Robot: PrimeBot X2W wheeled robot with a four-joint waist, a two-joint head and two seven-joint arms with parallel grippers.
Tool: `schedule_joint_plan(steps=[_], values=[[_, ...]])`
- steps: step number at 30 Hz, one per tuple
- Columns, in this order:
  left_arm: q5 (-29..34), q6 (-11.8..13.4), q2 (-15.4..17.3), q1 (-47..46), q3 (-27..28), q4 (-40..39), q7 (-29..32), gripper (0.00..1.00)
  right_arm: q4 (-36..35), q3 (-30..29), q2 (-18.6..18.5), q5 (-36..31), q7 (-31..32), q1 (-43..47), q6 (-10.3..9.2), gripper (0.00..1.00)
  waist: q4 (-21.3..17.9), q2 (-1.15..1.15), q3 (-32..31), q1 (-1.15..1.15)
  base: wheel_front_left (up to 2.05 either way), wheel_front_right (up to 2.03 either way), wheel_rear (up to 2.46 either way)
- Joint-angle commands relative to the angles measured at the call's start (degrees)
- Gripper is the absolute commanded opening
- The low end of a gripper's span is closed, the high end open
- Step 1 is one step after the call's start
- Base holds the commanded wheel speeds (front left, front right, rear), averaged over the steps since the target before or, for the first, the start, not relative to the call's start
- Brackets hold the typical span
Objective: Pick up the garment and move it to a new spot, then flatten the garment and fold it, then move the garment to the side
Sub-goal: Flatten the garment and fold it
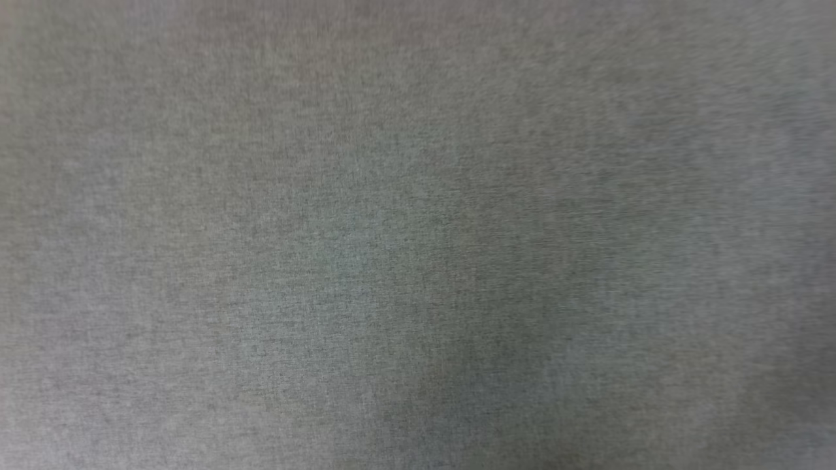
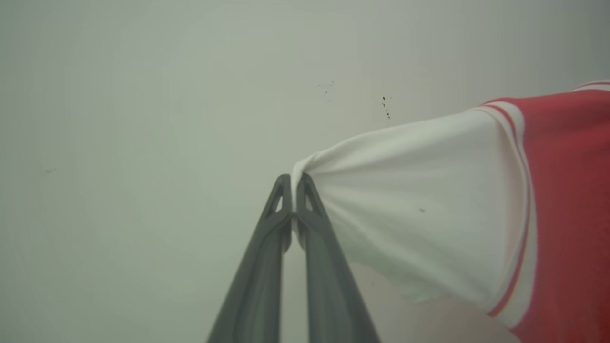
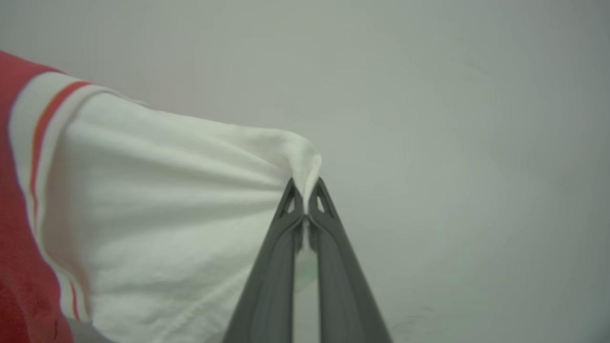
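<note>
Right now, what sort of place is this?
Probably a clothes-folding bench, though little shows: a plain pale surface, and a red-and-white garment pinched by its sleeves in the left gripper and right gripper.

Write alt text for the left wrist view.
The left gripper is shut on the bunched white sleeve of the garment, which spreads rightward to striped trim and a red body. Behind lies a pale grey surface.
</note>
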Motion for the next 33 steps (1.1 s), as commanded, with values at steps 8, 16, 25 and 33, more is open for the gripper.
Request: schedule_joint_plan(steps=[8,16,25,33], values=[[2.6,-3.8,-9.0,-10.3,-3.9,18.1,-7.1,0.0,10.8,-2.2,3.1,-7.2,-6.8,-6.3,-0.11,0.0,3.3,0.0,6.5,-0.02,0.0,0.0,0.0],[0.9,-5.7,-13.8,0.7,-7.9,24.7,-11.9,0.0,16.4,-0.9,6.4,-4.7,-11.6,4.1,-0.11,0.0,3.9,0.0,3.3,-0.02,0.0,0.0,0.0],[-0.5,-6.0,-17.0,22.0,-11.6,22.1,-12.9,0.0,16.1,3.0,4.9,1.6,-11.8,21.7,-0.1,0.0,4.4,0.0,-3.7,-0.02,0.0,0.0,0.0],[-2.0,-3.4,-15.9,46.0,-12.6,15.9,-13.0,0.0,10.8,7.0,0.1,9.4,-9.8,43.2,-0.1,0.0,4.1,0.0,-12.9,-0.02,0.0,0.0,0.0]])
